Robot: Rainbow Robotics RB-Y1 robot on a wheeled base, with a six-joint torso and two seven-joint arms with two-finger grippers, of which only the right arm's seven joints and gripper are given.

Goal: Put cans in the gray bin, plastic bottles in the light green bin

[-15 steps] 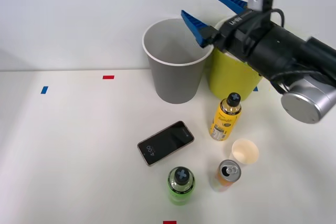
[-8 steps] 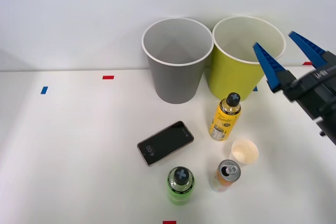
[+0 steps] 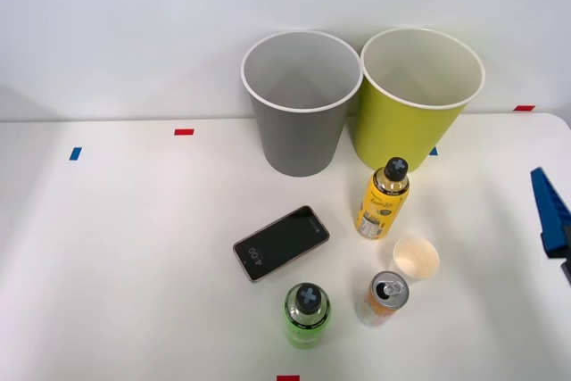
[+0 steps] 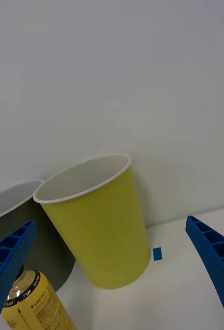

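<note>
Right gripper [image 4: 112, 289] at table's [image 3: 116, 247] right edge, fingers spread wide, holding nothing. Gray bin [image 3: 299, 136] and light green bin [image 3: 412, 131] touching at back. Yellow bottle [image 3: 384, 200], green bottle [image 3: 308, 314], orange can [image 3: 385, 298] standing mid-table, paper cup [image 3: 416, 259] between; open table left.

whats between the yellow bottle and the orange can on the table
In the front view, a small paper cup stands between the yellow bottle and the orange can, slightly off to the right.
</note>
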